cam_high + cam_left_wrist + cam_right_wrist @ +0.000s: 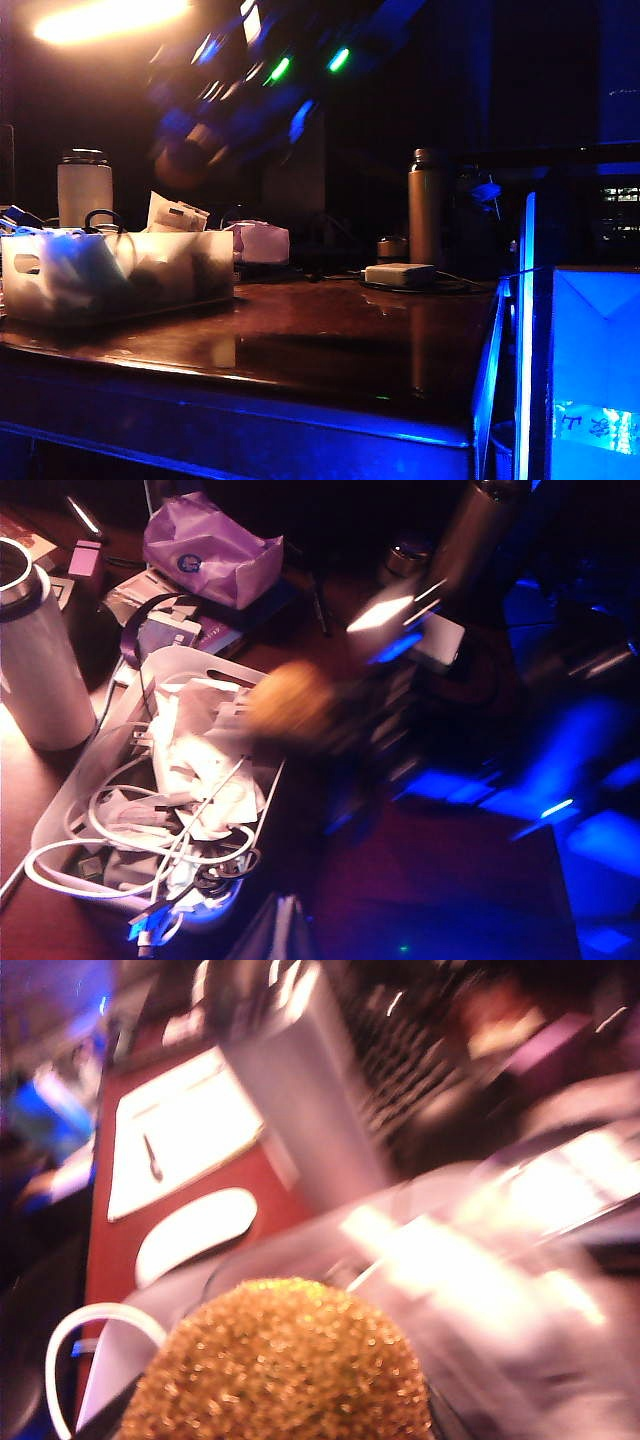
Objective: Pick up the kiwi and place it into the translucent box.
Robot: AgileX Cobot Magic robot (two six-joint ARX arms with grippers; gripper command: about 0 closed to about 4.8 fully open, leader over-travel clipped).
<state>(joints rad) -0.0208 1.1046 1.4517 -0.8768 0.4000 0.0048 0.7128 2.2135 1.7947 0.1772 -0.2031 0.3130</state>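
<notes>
I carry the kiwi [280, 1365], grasped in my right gripper [185, 160], over the translucent box [120, 275]; next, release; left gripper closed, empty.

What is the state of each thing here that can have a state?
kiwi: held by the right gripper above the translucent box.
translucent box: open on top, full of cables and papers.
right gripper: blurred, closed on the kiwi.
white bottle: upright, beside the box.
left gripper: closed, empty.

Translucent box [120, 275] at the desk's [330, 345] left edge is crammed with cables [150, 830]; bare desk stretches rightward toward the steel bottle [425, 205].
</notes>
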